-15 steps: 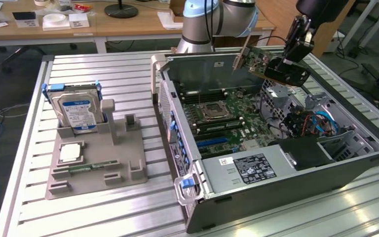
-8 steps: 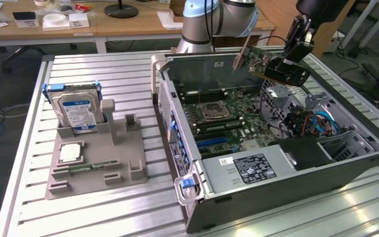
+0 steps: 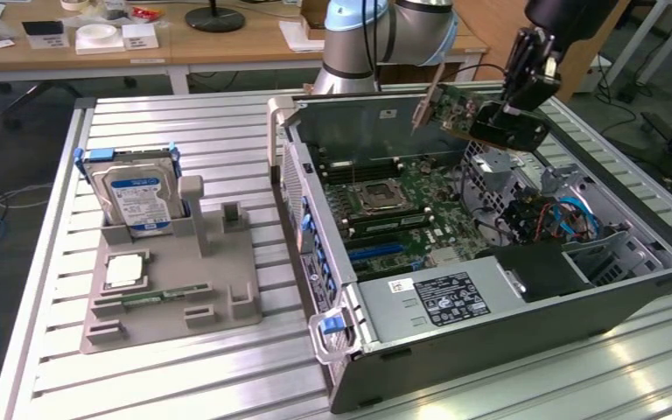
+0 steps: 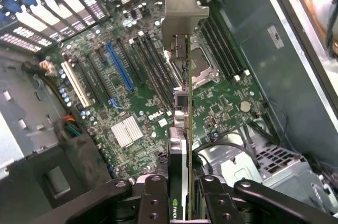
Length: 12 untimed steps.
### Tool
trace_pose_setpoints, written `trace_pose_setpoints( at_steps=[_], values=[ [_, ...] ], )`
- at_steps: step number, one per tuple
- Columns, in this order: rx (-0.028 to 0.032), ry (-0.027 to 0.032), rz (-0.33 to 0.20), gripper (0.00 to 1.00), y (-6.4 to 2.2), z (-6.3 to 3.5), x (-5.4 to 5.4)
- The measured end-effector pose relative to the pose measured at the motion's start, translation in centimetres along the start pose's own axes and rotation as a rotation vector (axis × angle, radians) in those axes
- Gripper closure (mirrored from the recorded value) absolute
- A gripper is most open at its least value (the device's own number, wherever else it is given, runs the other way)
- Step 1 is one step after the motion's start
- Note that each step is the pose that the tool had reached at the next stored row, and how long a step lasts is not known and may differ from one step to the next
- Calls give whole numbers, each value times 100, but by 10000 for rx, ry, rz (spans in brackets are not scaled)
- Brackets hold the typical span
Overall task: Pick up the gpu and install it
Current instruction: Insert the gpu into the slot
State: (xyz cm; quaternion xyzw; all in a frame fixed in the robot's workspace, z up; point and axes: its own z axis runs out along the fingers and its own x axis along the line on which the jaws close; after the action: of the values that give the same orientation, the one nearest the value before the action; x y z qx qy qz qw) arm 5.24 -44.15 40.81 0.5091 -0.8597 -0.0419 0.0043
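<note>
The gpu [image 3: 462, 103] hangs tilted in the air above the back of the open computer case [image 3: 570, 306], and my gripper [image 3: 509, 122] is shut on it. Its green board and silver bracket [image 3: 422, 109] point toward the exterior view's left. In the wrist view the gpu [image 4: 183, 123] is edge-on, with its bracket [image 4: 182, 12] at the far end and my gripper [image 4: 182, 205] clamped on the near end. Below it lies the motherboard [image 4: 222, 102] with a blue slot [image 4: 119, 65].
On the slatted metal table [image 3: 196, 131], at the exterior view's left, a grey holder [image 3: 172, 306] carries a hard drive [image 3: 137, 197], a memory stick [image 3: 155, 297] and a chip [image 3: 123, 269]. The case walls, drive cage [image 3: 535, 271] and cables [image 3: 546, 219] surround the motherboard.
</note>
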Motion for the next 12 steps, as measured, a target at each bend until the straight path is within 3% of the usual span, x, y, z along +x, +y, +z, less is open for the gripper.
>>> trace_pose_setpoints(
  at_steps=[5,12],
  values=[
    [-6,44,-806,73,0,3,0],
    [5,45,-1795,73,-1,8,0]
  ],
)
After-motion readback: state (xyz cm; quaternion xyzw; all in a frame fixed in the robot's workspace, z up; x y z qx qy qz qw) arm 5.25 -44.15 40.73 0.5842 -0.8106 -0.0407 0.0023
